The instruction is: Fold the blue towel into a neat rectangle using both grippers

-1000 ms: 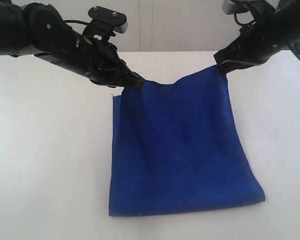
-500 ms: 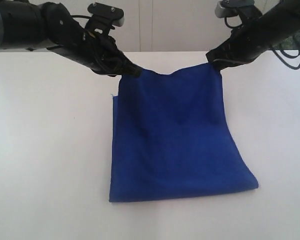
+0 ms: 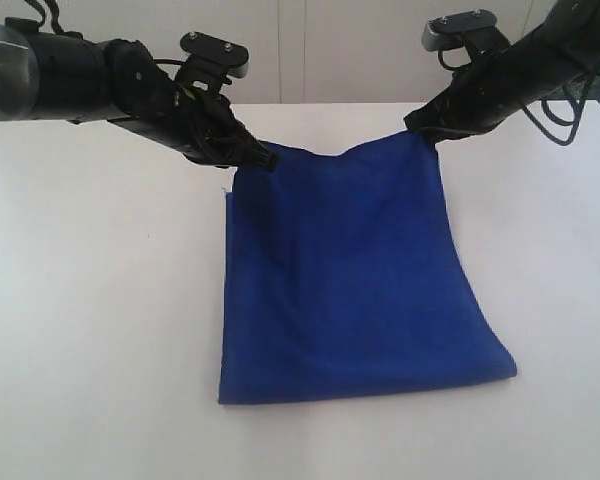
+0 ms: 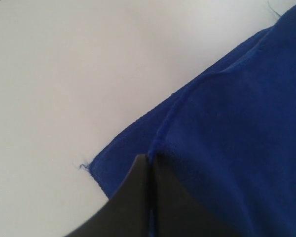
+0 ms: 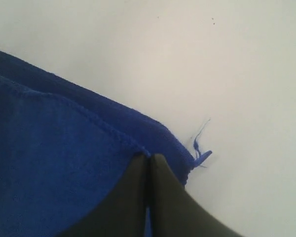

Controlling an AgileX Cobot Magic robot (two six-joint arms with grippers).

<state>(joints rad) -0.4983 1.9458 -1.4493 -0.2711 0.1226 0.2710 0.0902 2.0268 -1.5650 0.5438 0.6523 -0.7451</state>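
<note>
The blue towel (image 3: pixel 355 280) is lying on the white table (image 3: pixel 90 330), its near edge resting flat closest to the exterior camera while the cloth is rising gently toward the back. Along its left side a lower layer is peeking out from under the upper one. Farther back, the left gripper (image 3: pixel 264 158) is pinching the far left corner, its black fingers (image 4: pixel 128 197) pressing together on the hem. Across from it, the right gripper (image 3: pixel 420 133) is clamping the far right corner the same way, with a loose thread (image 5: pixel 200 138) sticking out just beside its tips. Between the two grips the raised far edge is sagging a little. Behind both arms a pale wall (image 3: pixel 310 50) is showing
</note>
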